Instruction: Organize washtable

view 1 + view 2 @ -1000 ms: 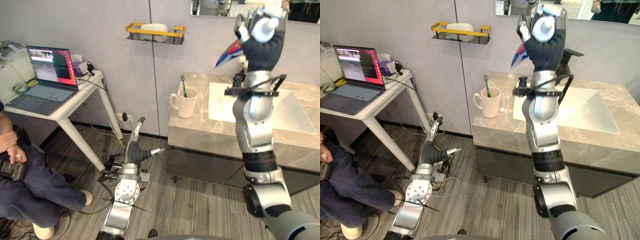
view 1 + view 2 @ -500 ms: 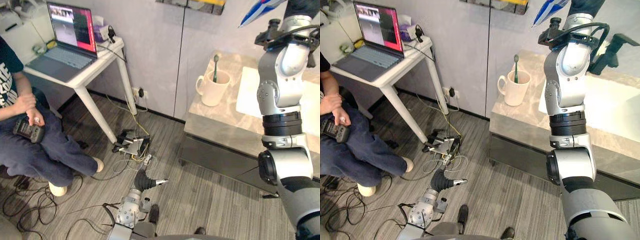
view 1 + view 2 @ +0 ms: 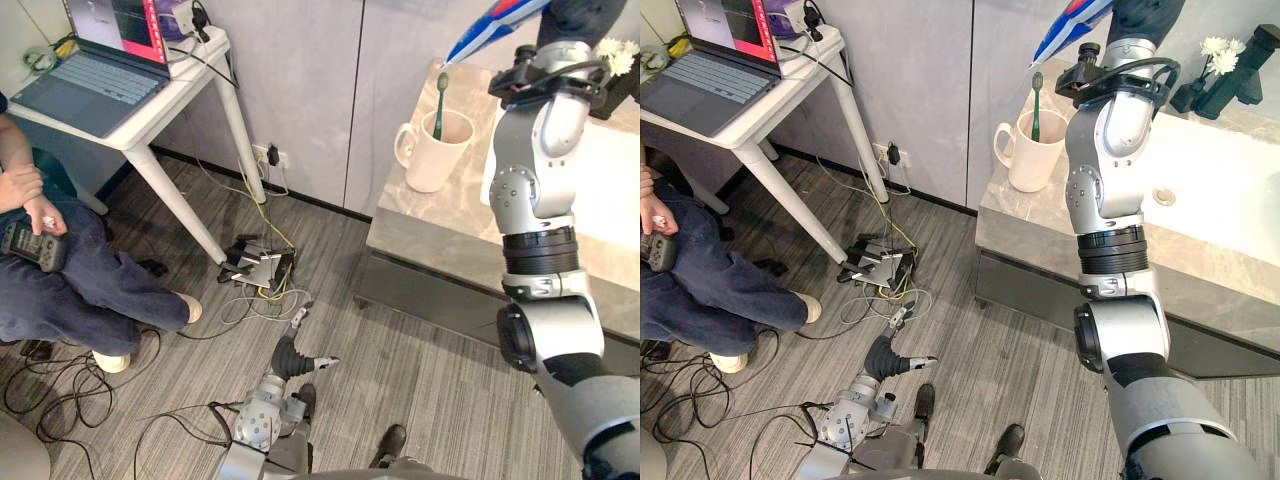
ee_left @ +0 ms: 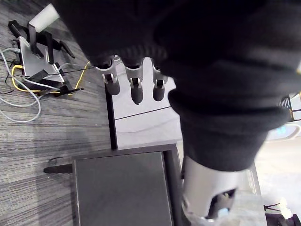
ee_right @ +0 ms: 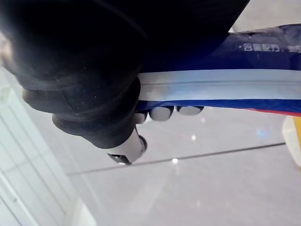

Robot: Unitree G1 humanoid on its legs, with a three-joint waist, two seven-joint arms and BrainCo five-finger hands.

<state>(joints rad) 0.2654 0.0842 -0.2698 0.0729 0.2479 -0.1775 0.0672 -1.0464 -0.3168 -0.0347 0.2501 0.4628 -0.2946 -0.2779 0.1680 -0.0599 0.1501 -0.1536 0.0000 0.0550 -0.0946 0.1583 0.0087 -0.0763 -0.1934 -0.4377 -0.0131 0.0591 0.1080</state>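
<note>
A blue, white and red toothpaste tube (image 3: pixel 495 22) is held high over the counter's left end, and my right hand (image 5: pixel 94 94) is shut on the tube (image 5: pixel 225 84), fingers curled under it. Its flat end hangs just above a green toothbrush (image 3: pixel 440 100) standing in a cream mug (image 3: pixel 432 152) on the grey marbled countertop (image 3: pixel 440 230). Low by the floor, my left hand (image 3: pixel 290 355) hangs with straight fingers (image 4: pixel 134 84), holding nothing.
A white sink basin (image 3: pixel 1210 190) lies right of the mug, with a black faucet (image 3: pixel 1240 75) and a white flower (image 3: pixel 1212 47) behind it. A white table with a laptop (image 3: pixel 110 80), a seated person (image 3: pixel 60 260) and floor cables (image 3: pixel 255 270) are to the left.
The camera has tipped down and shifted, so floor and counter sit differently. The right hand still holds the tube high; its end now lies close over the toothbrush. The left hand hangs lower.
</note>
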